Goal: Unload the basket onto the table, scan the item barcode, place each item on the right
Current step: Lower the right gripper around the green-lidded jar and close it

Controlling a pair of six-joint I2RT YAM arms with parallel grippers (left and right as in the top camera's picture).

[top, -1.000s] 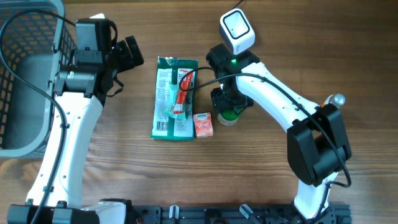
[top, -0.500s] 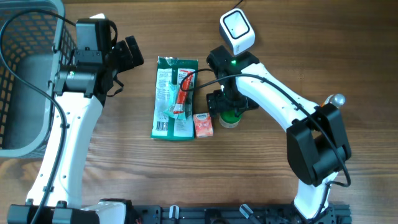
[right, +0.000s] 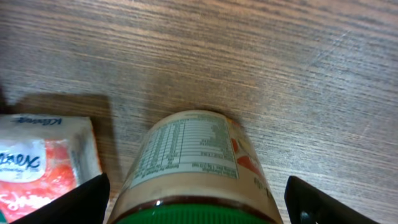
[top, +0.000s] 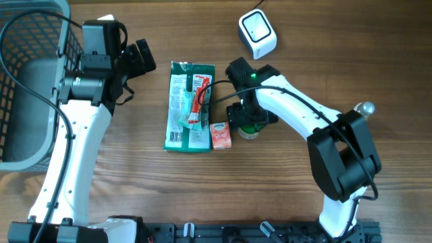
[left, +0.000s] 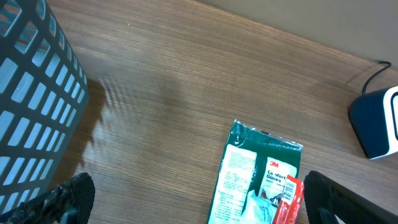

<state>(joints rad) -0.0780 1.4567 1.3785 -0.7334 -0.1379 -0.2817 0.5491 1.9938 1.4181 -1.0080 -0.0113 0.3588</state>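
A jar (right: 196, 168) with a green lid and a printed label stands upright on the wooden table, just right of the packets (top: 249, 127). My right gripper (right: 199, 208) hangs straight above it (top: 248, 119), open, one dark finger (right: 87, 202) on each side of the lid with a gap to the jar. The white and blue barcode scanner (top: 257, 34) sits at the back of the table, also in the left wrist view (left: 380, 121). My left gripper (left: 202, 202) is open over bare wood, left of the packets (top: 140, 59), holding nothing.
A green glove packet (top: 189, 108) lies in the middle with a red sachet (top: 198, 101) on top. A small pink tissue pack (top: 221, 135) lies beside the jar (right: 43, 162). A grey mesh basket (top: 27, 81) fills the left edge (left: 31, 106).
The right gripper's jaws have spread apart from the jar, and its wrist has drifted slightly away from the scanner. The jar stays on the table. The left arm has not moved.
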